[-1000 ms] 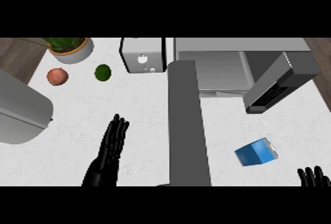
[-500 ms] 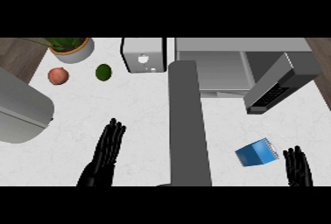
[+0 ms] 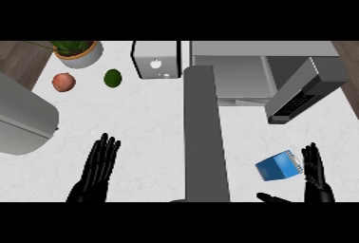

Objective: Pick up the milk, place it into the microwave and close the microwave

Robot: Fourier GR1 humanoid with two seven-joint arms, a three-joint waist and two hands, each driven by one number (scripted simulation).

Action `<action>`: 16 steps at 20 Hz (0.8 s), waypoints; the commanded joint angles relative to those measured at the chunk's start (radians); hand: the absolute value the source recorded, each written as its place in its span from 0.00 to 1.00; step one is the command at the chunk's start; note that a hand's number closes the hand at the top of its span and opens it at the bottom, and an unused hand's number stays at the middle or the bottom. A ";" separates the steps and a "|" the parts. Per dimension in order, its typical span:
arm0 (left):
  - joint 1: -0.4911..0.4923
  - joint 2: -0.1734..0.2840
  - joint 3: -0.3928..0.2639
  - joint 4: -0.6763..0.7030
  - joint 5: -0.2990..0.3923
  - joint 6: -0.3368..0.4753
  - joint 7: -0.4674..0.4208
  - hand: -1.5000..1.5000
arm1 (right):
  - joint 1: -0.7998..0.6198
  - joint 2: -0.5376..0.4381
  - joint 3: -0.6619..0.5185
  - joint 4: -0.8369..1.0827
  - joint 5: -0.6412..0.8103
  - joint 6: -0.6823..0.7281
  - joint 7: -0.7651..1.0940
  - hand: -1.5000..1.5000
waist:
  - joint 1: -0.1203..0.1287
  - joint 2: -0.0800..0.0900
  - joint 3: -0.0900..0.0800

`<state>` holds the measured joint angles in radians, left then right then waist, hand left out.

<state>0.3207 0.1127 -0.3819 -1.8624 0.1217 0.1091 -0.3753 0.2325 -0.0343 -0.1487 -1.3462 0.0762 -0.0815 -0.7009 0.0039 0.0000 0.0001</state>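
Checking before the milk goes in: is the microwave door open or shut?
Open. The microwave shows its bare cavity, and its door stands swung out on the left, the keypad on the fixed panel at the right.

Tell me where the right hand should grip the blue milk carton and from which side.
Probably across the milk carton's flat side faces. It sits tilted on the counter, and the open right hand is already beside its right face, thumb below it, so closing in from the right looks simplest.

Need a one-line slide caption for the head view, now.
Right hand open beside the blue milk carton, open microwave ahead; left hand open over the counter.
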 commanded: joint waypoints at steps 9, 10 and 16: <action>0.059 0.033 0.065 0.026 0.038 -0.068 -0.054 0.00 | -0.217 -0.073 -0.149 0.345 -0.084 -0.008 -0.174 1.00 | 0.000 0.000 0.000; 0.070 0.058 0.058 -0.105 0.045 -0.059 0.037 0.00 | -0.276 -0.088 -0.154 0.484 -0.059 -0.008 -0.259 1.00 | 0.003 0.000 0.001; 0.105 0.148 0.202 -0.102 0.171 -0.179 0.008 0.00 | -0.357 -0.126 -0.178 0.640 -0.008 -0.114 -0.279 1.00 | 0.009 0.001 0.001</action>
<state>0.3928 0.2065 -0.2476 -1.9170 0.2343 -0.0184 -0.3775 -0.0473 -0.1201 -0.2999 -0.8436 0.0528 -0.1629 -0.9426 0.0072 -0.0014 -0.0019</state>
